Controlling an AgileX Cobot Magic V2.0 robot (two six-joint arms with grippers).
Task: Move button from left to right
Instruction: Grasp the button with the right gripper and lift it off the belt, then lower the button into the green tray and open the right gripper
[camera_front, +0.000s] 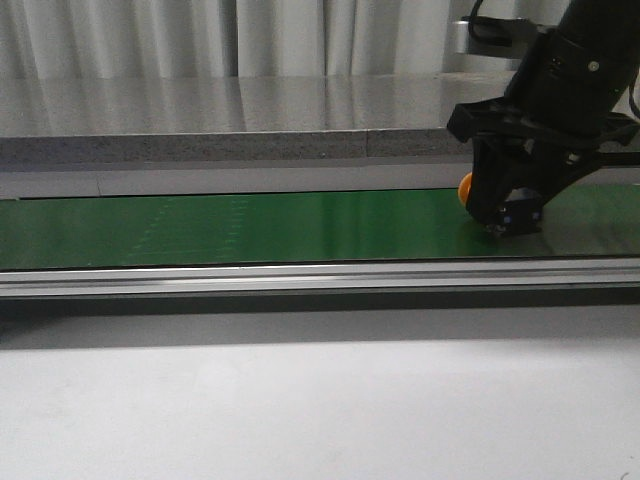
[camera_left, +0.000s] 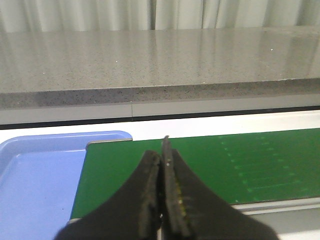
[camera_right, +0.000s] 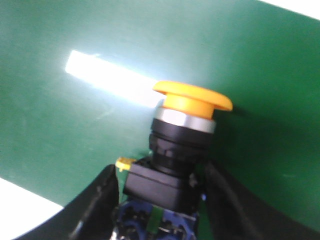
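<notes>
Right claw (camera_front: 508, 222) lowered onto the green conveyor belt (camera_front: 250, 228) at the right of the front view, black fingers set on either side of the push button (camera_front: 466, 189). Orange cap just visible at the left edge of the claw, at centre right of the frame; body hidden behind the fingers there.

Right wrist view: push button (camera_right: 182, 145) at centre frame, lying tilted over the green belt (camera_right: 75, 125), yellow-orange cap toward the upper part of the frame, silver collar and black boxy body below it. Right claw (camera_right: 160, 200) partly open, one dark finger (camera_right: 97, 205) at lower left and one at lower right, both pressed against or just beside the black body; firm contact not certain.

Left wrist view: left claw (camera_left: 162, 192) at bottom centre, fingers pressed together, nothing between them. Green belt (camera_left: 260, 165) at right, blue tray (camera_left: 35, 185) at lower left, grey speckled desk (camera_left: 150, 60) across the upper half.
</notes>
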